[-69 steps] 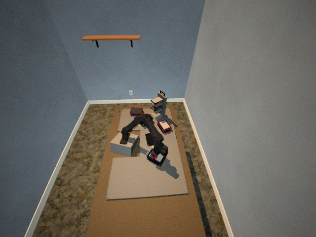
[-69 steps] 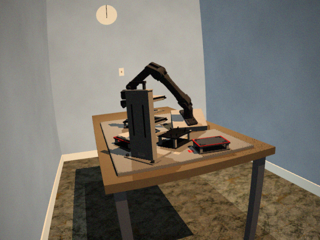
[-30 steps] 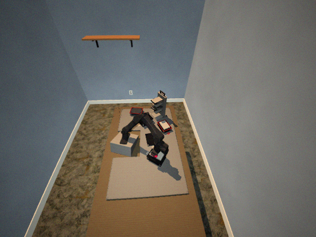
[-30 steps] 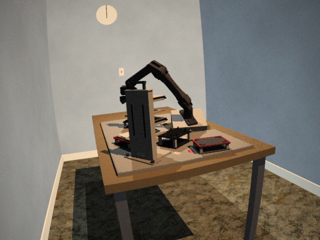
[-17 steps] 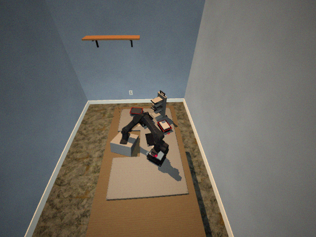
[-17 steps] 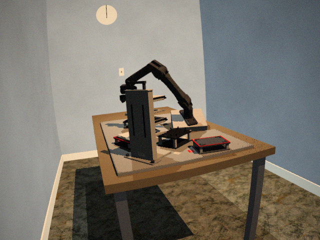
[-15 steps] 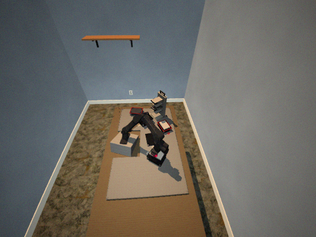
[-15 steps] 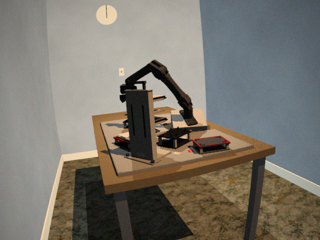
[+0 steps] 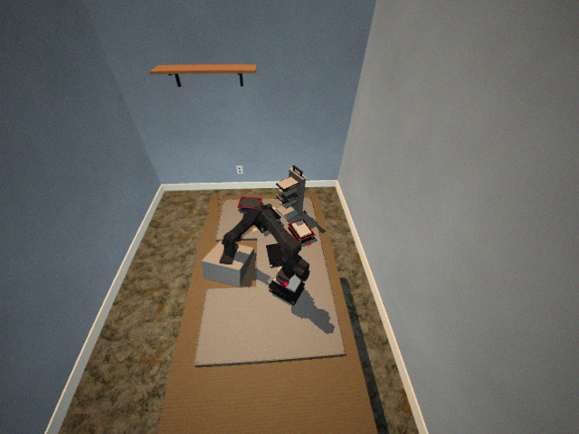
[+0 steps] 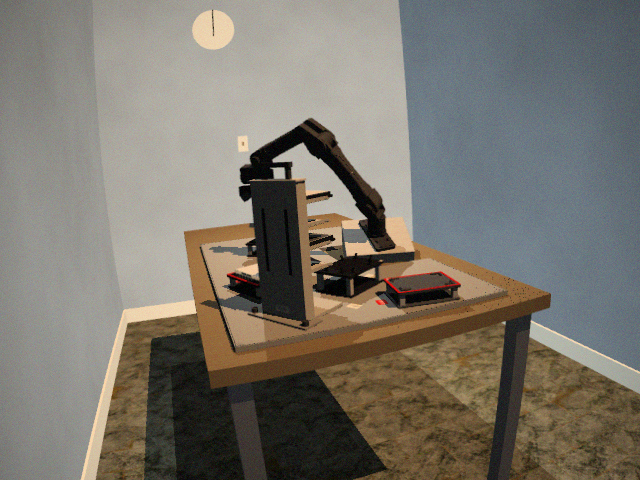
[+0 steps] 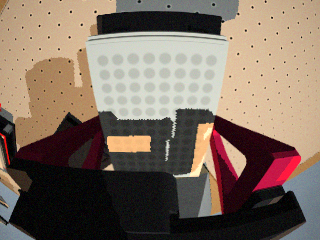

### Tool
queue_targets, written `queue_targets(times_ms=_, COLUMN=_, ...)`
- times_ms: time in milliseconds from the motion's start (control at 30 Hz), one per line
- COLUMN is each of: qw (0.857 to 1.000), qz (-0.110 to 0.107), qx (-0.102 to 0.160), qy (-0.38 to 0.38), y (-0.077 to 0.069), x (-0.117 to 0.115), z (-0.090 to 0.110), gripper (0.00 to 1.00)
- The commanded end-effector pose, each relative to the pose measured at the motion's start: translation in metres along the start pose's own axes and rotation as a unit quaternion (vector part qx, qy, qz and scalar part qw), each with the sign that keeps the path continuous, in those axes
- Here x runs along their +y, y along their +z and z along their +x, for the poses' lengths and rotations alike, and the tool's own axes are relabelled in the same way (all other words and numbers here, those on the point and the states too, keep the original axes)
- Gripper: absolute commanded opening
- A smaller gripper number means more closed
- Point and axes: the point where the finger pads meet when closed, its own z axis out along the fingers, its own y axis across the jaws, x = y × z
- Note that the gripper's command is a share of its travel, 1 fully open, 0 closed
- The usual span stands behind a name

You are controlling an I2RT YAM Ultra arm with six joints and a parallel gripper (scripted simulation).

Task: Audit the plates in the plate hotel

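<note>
My gripper (image 9: pixel 292 282) (image 11: pixel 157 120) is shut across the long sides of a pale well plate (image 11: pixel 155 75) (image 9: pixel 295 283). The plate is held a little above a black nest (image 9: pixel 285 295) (image 11: pixel 159 23). No label can be read on it; its near end is shaded and partly covered by the gripper body. The plate hotel (image 9: pixel 300 189) (image 10: pixel 281 242) stands at the far end; its top shelf (image 9: pixel 287 183) looks pale, the lower ones are dark, and no labels can be read. One red-rimmed nest (image 9: pixel 250 202) (image 10: pixel 422 283) is empty. A pale plate (image 9: pixel 301 228) (image 10: pixel 247 271) lies on the other red-rimmed nest.
A dark nest (image 9: pixel 276 256) stands between the arm base block (image 9: pixel 222 271) and the held plate. A black stand with upright pins (image 10: pixel 351 267) is beside the hotel, partly behind the arm in the top view. The hotel tower hides part of the gripper in the exterior view.
</note>
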Motion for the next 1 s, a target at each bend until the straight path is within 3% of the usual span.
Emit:
queue_targets(times_ms=0, qw=1.0, qz=0.004, qx=-0.022, qy=-0.001, y=-0.025, x=-0.003, z=-0.005, gripper=0.86)
queue_targets(times_ms=267, qw=1.0, qz=0.004, qx=-0.022, qy=-0.001, y=-0.031, x=-0.003, z=-0.004, gripper=0.86)
queue_targets(times_ms=600, qw=1.0, qz=0.005, qx=-0.022, qy=-0.001, y=-0.057, x=-0.003, z=-0.003, gripper=0.86)
queue_targets(times_ms=867, qw=1.0, qz=0.002, qx=-0.007, qy=0.004, y=-0.061, x=-0.007, z=-0.002, gripper=0.86)
queue_targets(times_ms=967, qw=1.0, qz=0.003, qx=-0.011, qy=0.003, y=-0.073, x=-0.006, z=-0.002, gripper=0.86)
